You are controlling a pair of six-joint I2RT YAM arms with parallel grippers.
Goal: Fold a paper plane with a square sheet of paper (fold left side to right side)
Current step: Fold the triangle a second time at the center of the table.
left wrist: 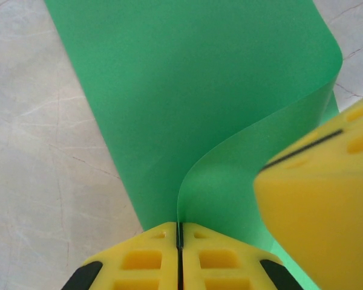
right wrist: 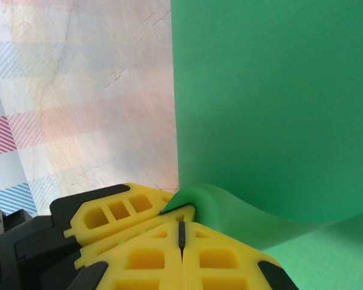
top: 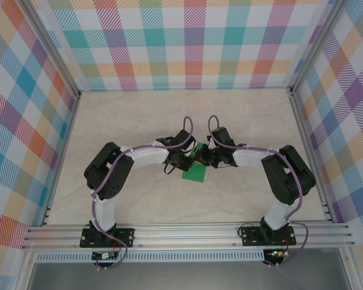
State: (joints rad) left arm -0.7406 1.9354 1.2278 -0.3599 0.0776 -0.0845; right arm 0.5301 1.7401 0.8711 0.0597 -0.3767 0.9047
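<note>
Left gripper and right gripper both pinch the raised edge of the square sheet of paper mid-desk; I'd line up edges before creasing

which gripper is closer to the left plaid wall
Left. The left gripper pinches the green paper on the side toward the left plaid wall; the right gripper pinches it right beside, farther from that wall.
</note>
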